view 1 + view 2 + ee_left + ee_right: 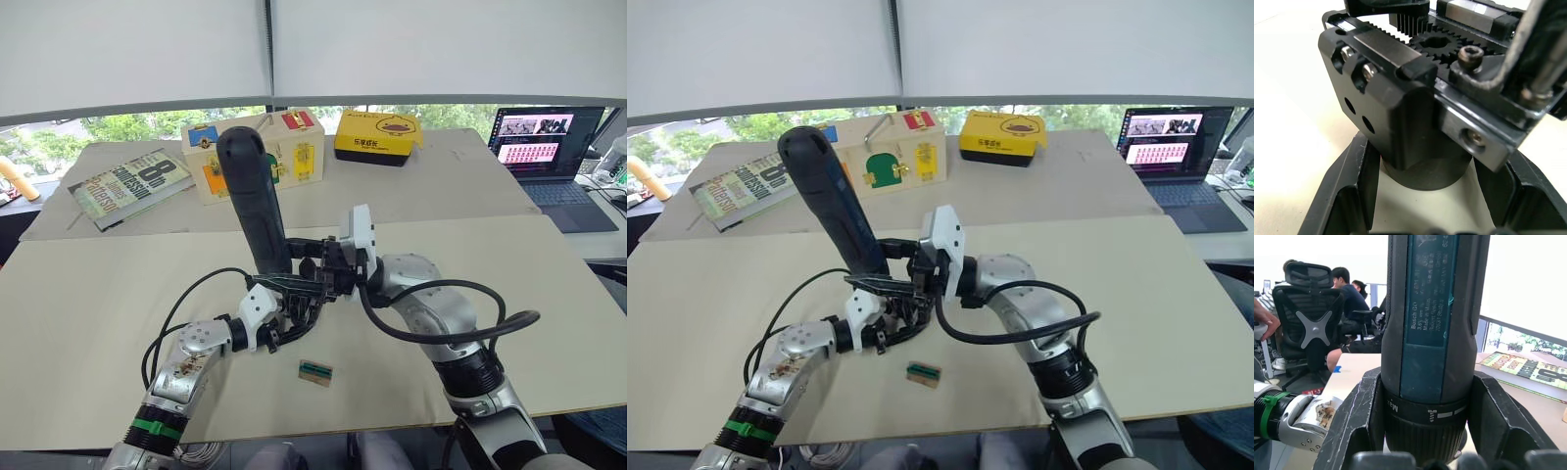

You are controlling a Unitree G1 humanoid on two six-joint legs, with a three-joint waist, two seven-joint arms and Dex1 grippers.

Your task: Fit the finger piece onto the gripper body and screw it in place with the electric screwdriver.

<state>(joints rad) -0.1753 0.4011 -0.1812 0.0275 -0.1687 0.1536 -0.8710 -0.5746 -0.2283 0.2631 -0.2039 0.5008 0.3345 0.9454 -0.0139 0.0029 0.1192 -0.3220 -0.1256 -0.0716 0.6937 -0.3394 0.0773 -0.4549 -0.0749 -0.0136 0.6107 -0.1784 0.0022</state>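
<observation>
My left gripper (286,315) is shut on the gripper body (1410,98), a black blocky mechanism with a toothed rail and gear on top, held just above the table. Its round base sits between my left fingers (1344,196). My right gripper (315,262) is shut on the electric screwdriver (253,196), a thick black cylinder that tilts up and to the left with its lower end down at the body. In the right wrist view the screwdriver (1432,333) stands between the pads (1356,421). I cannot tell the finger piece apart from the body's black parts.
A small green-and-tan rectangle (315,371) lies on the table near the front edge, just right of my left gripper. At the back stand a book (127,184), a wooden box with coloured latches (257,152), a yellow box (377,134) and a laptop (549,147).
</observation>
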